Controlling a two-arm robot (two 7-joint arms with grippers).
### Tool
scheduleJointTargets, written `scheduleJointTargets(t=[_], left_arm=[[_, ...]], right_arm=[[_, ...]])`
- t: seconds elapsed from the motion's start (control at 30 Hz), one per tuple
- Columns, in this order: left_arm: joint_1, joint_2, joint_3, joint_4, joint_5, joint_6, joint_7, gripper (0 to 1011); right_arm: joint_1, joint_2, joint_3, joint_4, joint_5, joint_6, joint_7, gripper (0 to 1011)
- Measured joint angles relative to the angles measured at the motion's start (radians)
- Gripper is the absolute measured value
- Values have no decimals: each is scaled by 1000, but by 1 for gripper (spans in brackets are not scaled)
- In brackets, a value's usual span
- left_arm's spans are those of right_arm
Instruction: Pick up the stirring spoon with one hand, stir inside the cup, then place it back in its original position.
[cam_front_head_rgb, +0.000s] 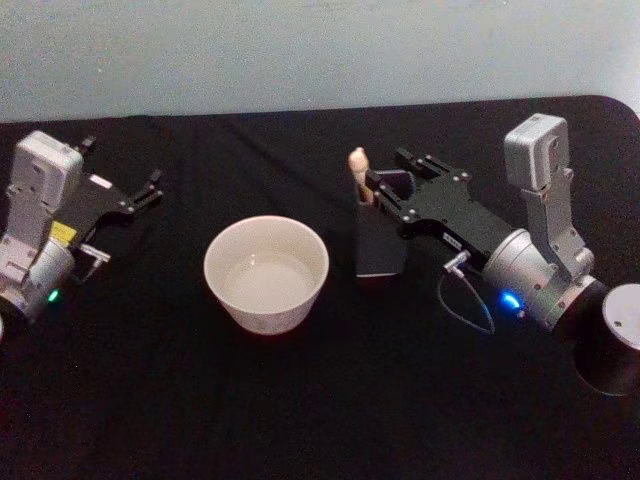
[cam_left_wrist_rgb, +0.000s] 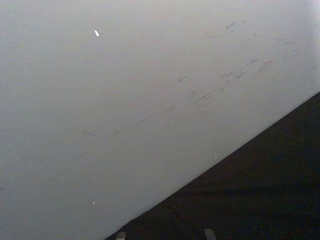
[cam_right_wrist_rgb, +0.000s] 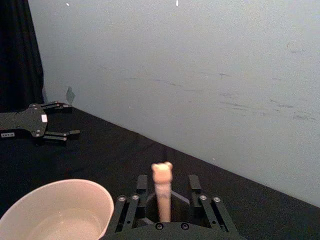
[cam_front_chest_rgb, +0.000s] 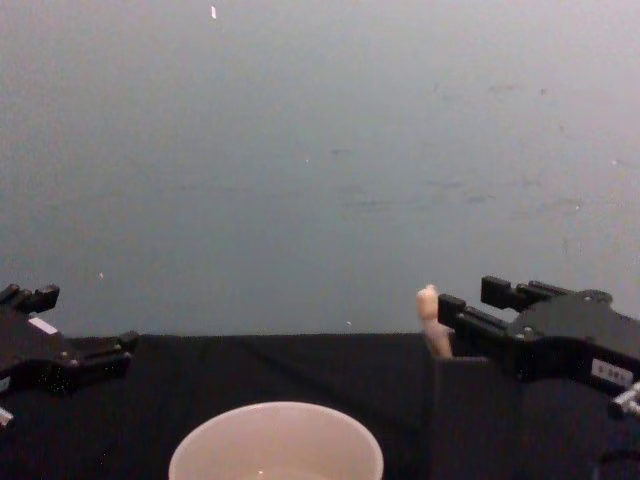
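The stirring spoon (cam_front_head_rgb: 359, 171) stands in the dark holder (cam_front_head_rgb: 381, 244) at centre-right, its beige knob and upper handle poking out; lower stem and bowl are hidden. The right gripper (cam_front_head_rgb: 372, 189) straddles the handle with fingers spread, not pinching. The cup (cam_front_head_rgb: 266, 273) sits centre. The left gripper (cam_front_head_rgb: 152, 188) idles released at far left.

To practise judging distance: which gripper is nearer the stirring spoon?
Right. The right gripper sits at the holder with its fingers either side of the stirring spoon. The left gripper is parked far off, beyond the cup.
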Motion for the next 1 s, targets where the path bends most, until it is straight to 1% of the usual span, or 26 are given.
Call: scheduleJointTargets(t=[0.03, 0.07, 0.1, 0.17, 0.23, 0.27, 0.3, 0.43, 0.5, 0.53, 0.6, 0.7, 0.8, 0.9, 1.0], left_arm=[[0, 0, 0, 0, 0, 0, 0, 1001], [0, 0, 0, 0, 0, 0, 0, 1001], [0, 0, 0, 0, 0, 0, 0, 1001], [0, 0, 0, 0, 0, 0, 0, 1001], [0, 0, 0, 0, 0, 0, 0, 1001], [0, 0, 0, 0, 0, 0, 0, 1001], [0, 0, 0, 0, 0, 0, 0, 1001], [0, 0, 0, 0, 0, 0, 0, 1001], [0, 0, 0, 0, 0, 0, 0, 1001], [0, 0, 0, 0, 0, 0, 0, 1001], [0, 0, 0, 0, 0, 0, 0, 1001], [0, 0, 0, 0, 0, 0, 0, 1001], [0, 0, 0, 0, 0, 0, 0, 1001], [0, 0, 0, 0, 0, 0, 0, 1001], [0, 0, 0, 0, 0, 0, 0, 1001]], right_arm=[[0, 0, 0, 0, 0, 0, 0, 496], [0, 0, 0, 0, 0, 0, 0, 557], [0, 0, 0, 0, 0, 0, 0, 557], [0, 0, 0, 0, 0, 0, 1, 657], [0, 0, 1, -1, 0, -1, 1, 697], [0, 0, 1, -1, 1, -1, 1, 756], [0, 0, 1, -1, 1, -1, 1, 756], [0, 0, 1, -1, 1, -1, 1, 883], [0, 0, 1, -1, 1, -1, 1, 918], [0, 0, 1, -1, 2, -1, 1, 964], [0, 0, 1, -1, 2, -1, 1, 1002], [0, 0, 1, -1, 2, -1, 1, 1000], [2, -3, 9, -7, 16, -3, 8, 1000], [8, -11, 36, -25, 52, -8, 12, 1000], [15, -18, 56, -30, 68, -11, 1, 1000]])
